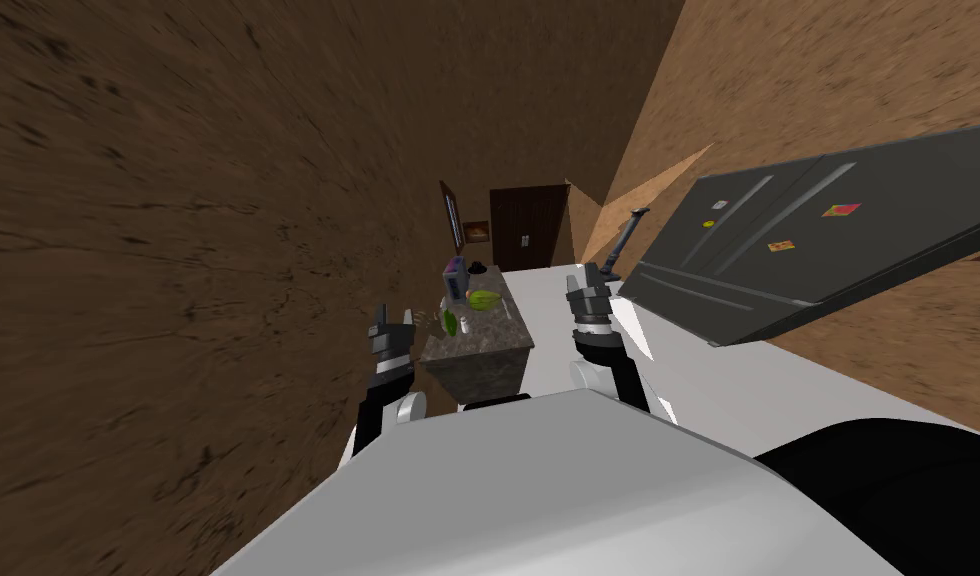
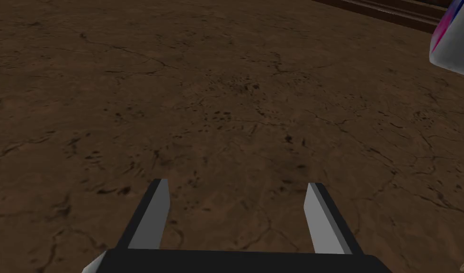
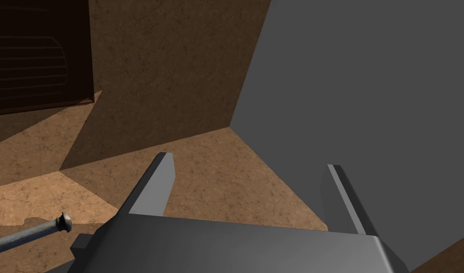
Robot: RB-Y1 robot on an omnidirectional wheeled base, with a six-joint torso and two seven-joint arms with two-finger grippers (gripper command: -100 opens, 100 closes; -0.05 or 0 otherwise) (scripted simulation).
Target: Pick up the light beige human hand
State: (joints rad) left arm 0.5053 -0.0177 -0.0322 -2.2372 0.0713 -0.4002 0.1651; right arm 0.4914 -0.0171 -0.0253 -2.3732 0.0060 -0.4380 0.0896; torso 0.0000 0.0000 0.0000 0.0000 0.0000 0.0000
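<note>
Head view: left gripper [image 1: 384, 312] raised near beige hand [image 1: 436, 326], fingers wide; right gripper [image 1: 590, 272] likewise.

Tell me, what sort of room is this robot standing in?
Most likely a home kitchen: a dark grey fridge dotted with magnets, a stone-topped counter carrying small items, and a dark wooden door at the far end.

Head cam sits high and level, staring steeply down and forward at the small surface [image 1: 478, 345], with a dark door [image 1: 526, 228] far ahead. Left wrist cam looks along the left gripper [image 2: 236, 208] at a brown plane, pretty close. Right wrist cam faces the grey ceiling [image 3: 368, 95] and that same door, the latter shared with the head cam.
</note>
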